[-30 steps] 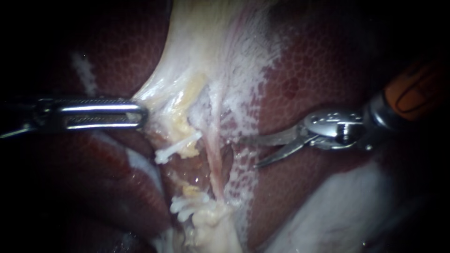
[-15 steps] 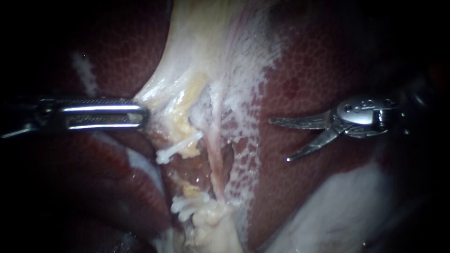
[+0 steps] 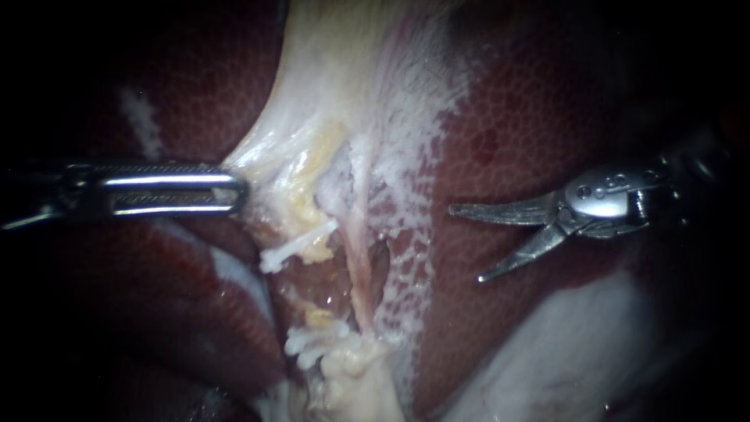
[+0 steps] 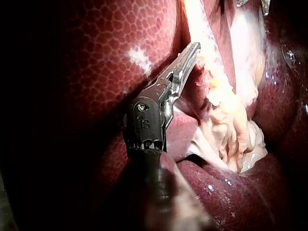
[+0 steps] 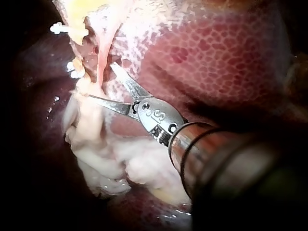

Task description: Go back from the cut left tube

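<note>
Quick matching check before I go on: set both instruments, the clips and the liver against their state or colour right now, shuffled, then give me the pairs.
Things
1. left instrument
2. right instrument
3. clips
4. liver

States
a. open, over the liver, holding nothing
b. white, in two groups, one above the other in the endoscope view
c. shut on the edge of the pale tissue
d. dark red, mottled

Pairs: 1-c, 2-a, 3-b, 4-d
</note>
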You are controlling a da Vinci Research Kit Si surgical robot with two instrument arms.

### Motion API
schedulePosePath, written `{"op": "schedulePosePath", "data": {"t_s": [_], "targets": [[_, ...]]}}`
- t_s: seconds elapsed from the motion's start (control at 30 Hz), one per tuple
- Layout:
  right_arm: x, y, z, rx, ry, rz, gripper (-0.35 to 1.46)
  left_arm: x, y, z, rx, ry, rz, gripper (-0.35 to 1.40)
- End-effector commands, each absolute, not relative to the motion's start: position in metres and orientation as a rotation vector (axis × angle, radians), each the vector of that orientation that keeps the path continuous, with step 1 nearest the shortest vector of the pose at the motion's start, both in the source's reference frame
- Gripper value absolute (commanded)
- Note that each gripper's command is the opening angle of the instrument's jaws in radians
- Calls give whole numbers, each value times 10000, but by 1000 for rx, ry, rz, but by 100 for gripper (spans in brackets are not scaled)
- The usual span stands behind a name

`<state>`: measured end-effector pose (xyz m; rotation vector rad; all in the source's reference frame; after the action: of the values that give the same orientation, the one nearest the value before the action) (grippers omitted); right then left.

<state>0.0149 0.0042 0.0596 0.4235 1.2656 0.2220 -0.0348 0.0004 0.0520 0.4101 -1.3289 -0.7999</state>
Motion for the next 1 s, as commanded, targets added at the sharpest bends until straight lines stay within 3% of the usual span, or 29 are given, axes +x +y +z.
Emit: {"op": "schedulePosePath", "data": {"t_s": [0.03, 0.67, 1.0], "targets": [[149, 42, 595, 412, 1265, 220, 120, -349, 4, 520, 410, -1329, -800, -35], [149, 40, 593, 368, 1232, 185, 121, -359, 8, 533, 405, -1319, -801, -35], [145, 40, 592, 356, 1228, 187, 123, -396, 11, 567, 399, -1293, -784, -35]]}}
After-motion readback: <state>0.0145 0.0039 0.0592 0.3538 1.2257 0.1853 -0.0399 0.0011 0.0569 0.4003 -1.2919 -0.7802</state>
